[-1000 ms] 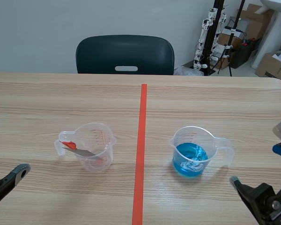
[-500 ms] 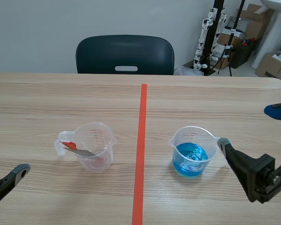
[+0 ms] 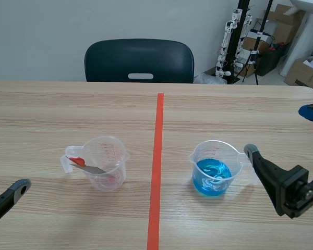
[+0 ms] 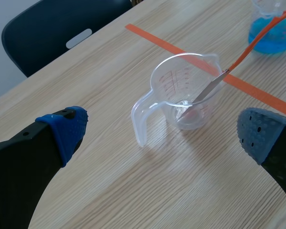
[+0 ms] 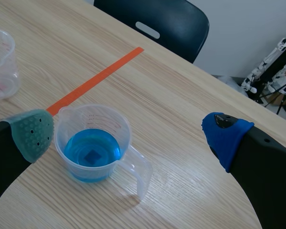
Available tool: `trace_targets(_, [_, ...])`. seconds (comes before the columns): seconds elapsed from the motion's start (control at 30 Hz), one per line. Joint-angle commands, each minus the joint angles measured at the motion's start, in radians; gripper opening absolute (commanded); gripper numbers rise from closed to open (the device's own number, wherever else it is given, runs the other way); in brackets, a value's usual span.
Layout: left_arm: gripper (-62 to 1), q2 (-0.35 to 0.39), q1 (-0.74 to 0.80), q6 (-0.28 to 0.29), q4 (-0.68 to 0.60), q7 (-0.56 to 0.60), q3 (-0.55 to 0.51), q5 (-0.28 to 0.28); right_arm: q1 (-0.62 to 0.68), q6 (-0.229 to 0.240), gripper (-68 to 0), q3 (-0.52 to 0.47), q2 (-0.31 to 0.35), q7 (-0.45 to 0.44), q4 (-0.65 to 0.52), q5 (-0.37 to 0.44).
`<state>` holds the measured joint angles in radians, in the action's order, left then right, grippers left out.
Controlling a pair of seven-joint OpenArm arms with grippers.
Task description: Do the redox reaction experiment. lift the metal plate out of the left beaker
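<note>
Black left tool (image 4: pixel 163 131) spread, right tool (image 5: pixel 129 133) spread

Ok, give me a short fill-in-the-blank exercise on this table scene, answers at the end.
1. The right beaker holds ____ liquid.
2. The metal plate leans ____ the left beaker, not lifted yet.
3. The tape line runs ____ the two beakers.
4. The left gripper and right gripper are both ____.
Missing words: blue; inside; between; open.

Thick black tool fingers (image 5: pixel 269 167) bear dotted blue or grey-green pads (image 5: pixel 32 133).
</note>
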<state>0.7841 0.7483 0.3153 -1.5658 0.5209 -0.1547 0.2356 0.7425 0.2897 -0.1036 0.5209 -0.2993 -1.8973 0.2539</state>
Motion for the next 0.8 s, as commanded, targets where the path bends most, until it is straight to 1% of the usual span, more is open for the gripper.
trace_targets(0.0, [1.4, -0.005, 0.002, -0.002, 0.044, 0.054, 0.017, 0.007, -0.014, -0.029, 0.4, -0.01, 0.0, -0.023, -0.014, 0.011])
trace_targets(0.07, [1.4, -0.005, 0.002, -0.002, 0.096, 0.117, 0.036, 0.007, -0.014, -0.061, 0.4, -0.01, 0.0, -0.022, -0.014, 0.011])
trace_targets(0.27, [1.4, -0.007, 0.002, -0.002, 0.27, 0.3, 0.106, 0.006, -0.013, -0.058, 0.4, -0.008, 0.0, -0.021, -0.014, 0.011])
trace_targets(0.37, [1.4, -0.024, 0.002, -0.006, 0.348, 0.375, 0.123, 0.006, -0.012, -0.057, 0.4, -0.008, 0.0, -0.017, -0.014, 0.011])
trace_targets(0.43, [1.4, -0.04, 0.002, -0.006, 0.392, 0.41, 0.132, 0.006, -0.011, -0.058, 0.4, -0.008, 0.0, -0.018, -0.014, 0.01])
trace_targets(0.57, [1.4, -0.072, 0.002, -0.018, 0.476, 0.426, 0.146, 0.006, -0.014, -0.058, 0.4, -0.009, 0.001, -0.038, -0.014, 0.009])
trace_targets(0.63, [1.4, -0.081, 0.002, -0.019, 0.515, 0.434, 0.153, 0.006, -0.014, -0.058, 0.4, -0.009, 0.008, -0.059, -0.014, -0.022])
trace_targets(0.7, [1.4, -0.089, 0.002, -0.019, 0.549, 0.48, 0.162, 0.005, -0.014, -0.058, 0.4, -0.009, 0.019, -0.085, -0.014, -0.051])
trace_targets(0.77, [1.4, -0.092, 0.002, -0.021, 0.582, 0.539, 0.174, -0.006, -0.018, -0.057, 0.4, -0.009, 0.04, -0.117, -0.014, -0.054])
